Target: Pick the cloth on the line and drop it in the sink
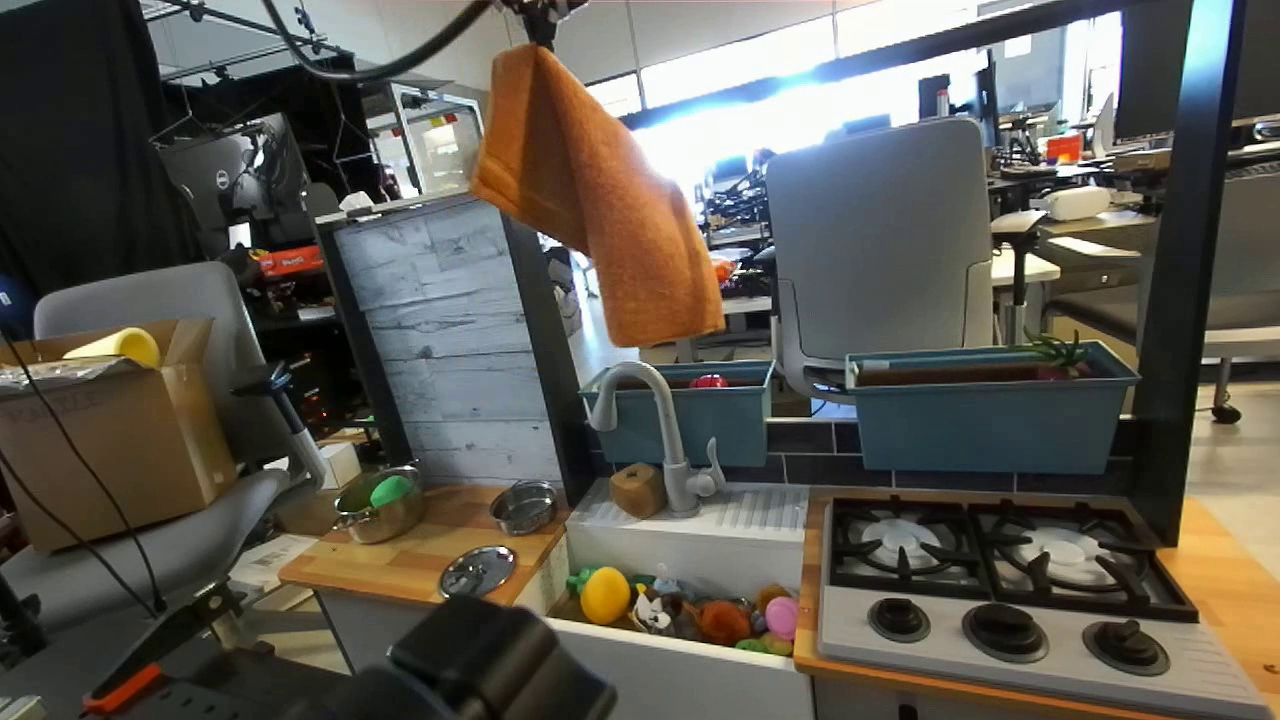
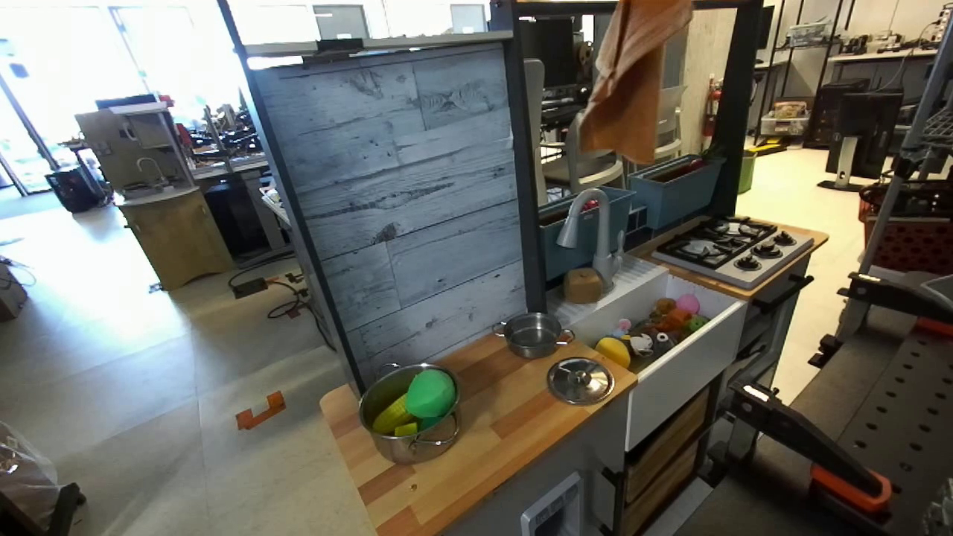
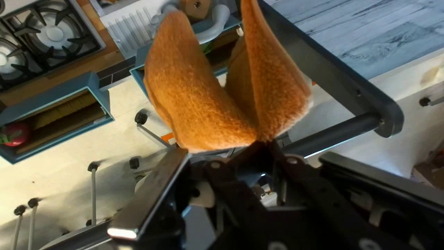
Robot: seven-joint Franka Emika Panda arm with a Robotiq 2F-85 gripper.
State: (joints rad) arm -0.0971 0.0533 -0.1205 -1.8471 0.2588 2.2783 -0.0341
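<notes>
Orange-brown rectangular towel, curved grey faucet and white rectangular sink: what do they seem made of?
The orange-brown rectangular towel: soft fabric, perhaps terry; the wrist view shows fuzzy nap. The curved grey faucet: likely matte plastic, given no sharp reflections. The white rectangular sink: smooth, perhaps plastic or painted board; plain walls leave that open.

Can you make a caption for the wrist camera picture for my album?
The robot's gripper pinches an orange cloth, with the stove and a blue planter at the picture's left.
</notes>
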